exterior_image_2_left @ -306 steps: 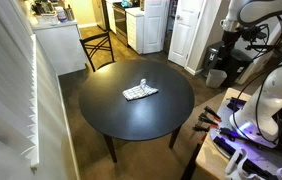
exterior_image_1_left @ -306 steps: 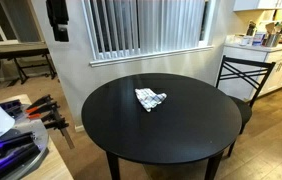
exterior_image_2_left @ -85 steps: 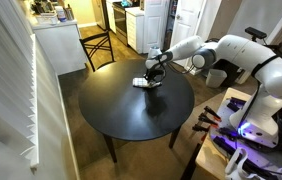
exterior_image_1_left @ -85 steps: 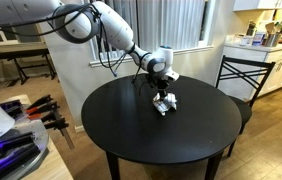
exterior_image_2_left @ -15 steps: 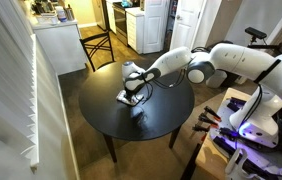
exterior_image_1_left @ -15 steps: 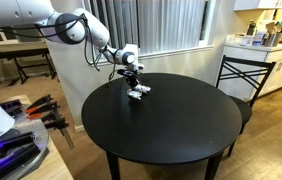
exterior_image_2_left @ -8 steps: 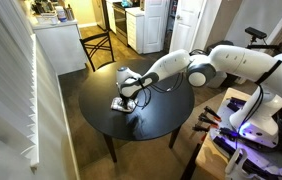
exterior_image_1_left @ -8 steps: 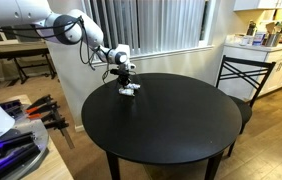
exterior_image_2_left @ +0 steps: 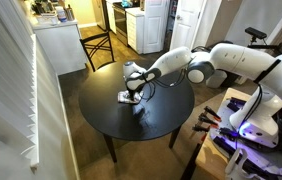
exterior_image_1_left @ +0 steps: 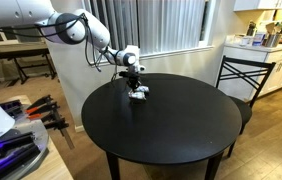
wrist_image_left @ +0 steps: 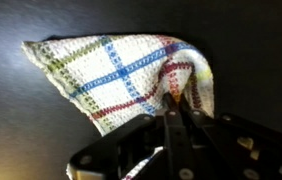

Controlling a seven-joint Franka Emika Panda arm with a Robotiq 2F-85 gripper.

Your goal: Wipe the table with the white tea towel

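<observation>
The white tea towel (wrist_image_left: 121, 72), crossed by red, blue and green stripes, lies bunched on the round black table (exterior_image_1_left: 171, 125). My gripper (wrist_image_left: 179, 108) is shut on a fold of it, jaws pressed together with cloth between them. In both exterior views the gripper (exterior_image_1_left: 135, 84) points down onto the towel (exterior_image_1_left: 139, 93) at the table's side nearest the window blinds. Seen from across the room, the towel (exterior_image_2_left: 126, 97) sits under the gripper (exterior_image_2_left: 131, 90) on the table (exterior_image_2_left: 151, 120).
A black chair (exterior_image_1_left: 243, 75) stands at the table's side toward the kitchen counter (exterior_image_1_left: 266, 45). The blinds (exterior_image_1_left: 146, 25) hang behind the arm. A cluttered bench with tools (exterior_image_1_left: 21, 130) sits beside the table, with my arm's base (exterior_image_2_left: 266, 100) close by.
The gripper has dragged the towel back a little from where it was half a second ago. It was open at first and has since shut on the cloth.
</observation>
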